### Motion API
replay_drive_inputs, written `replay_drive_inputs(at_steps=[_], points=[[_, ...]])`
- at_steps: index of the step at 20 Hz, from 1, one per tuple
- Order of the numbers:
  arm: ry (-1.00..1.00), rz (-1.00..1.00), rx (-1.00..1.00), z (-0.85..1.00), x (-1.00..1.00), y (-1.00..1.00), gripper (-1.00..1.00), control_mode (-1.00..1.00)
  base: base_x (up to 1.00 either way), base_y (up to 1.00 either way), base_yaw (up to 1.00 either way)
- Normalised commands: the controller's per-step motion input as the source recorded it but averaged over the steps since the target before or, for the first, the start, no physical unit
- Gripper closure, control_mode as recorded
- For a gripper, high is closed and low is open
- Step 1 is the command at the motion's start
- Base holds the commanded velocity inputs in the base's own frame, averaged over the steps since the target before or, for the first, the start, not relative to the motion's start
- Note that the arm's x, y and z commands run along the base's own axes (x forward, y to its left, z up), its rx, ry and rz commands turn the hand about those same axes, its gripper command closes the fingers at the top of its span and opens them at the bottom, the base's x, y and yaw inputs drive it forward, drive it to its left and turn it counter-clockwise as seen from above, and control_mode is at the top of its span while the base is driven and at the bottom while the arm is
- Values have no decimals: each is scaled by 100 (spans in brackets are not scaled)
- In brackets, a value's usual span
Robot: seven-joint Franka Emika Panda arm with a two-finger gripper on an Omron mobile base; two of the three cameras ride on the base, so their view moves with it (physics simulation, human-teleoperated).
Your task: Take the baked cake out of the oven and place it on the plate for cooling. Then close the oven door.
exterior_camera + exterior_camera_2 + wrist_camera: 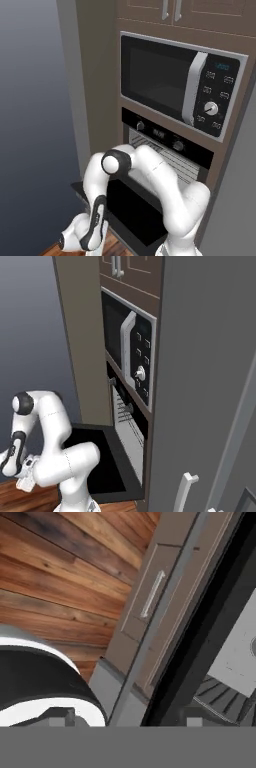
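The gripper (24,481) hangs low at the arm's left side, well above the wooden floor (65,577) and clear of the oven door (132,212). Jaw state cannot be determined; the fingers are hidden behind the forearm. The oven door lies dropped open and flat, projecting from the cabinet column. Behind it, the oven (167,145) cavity is exposed, with wire racks (175,160) showing below the knob panel. The microwave (180,87) sits directly above the oven, door shut.
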Motion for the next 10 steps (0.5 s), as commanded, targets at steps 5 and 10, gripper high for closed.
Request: replay_drive_inputs(at_steps=[5,10], points=[[-25,0,20,89,-66,4,-100,-100,0,0,0],[-29,-1,24,100,-5,0,-100,-100,0,0,0]])
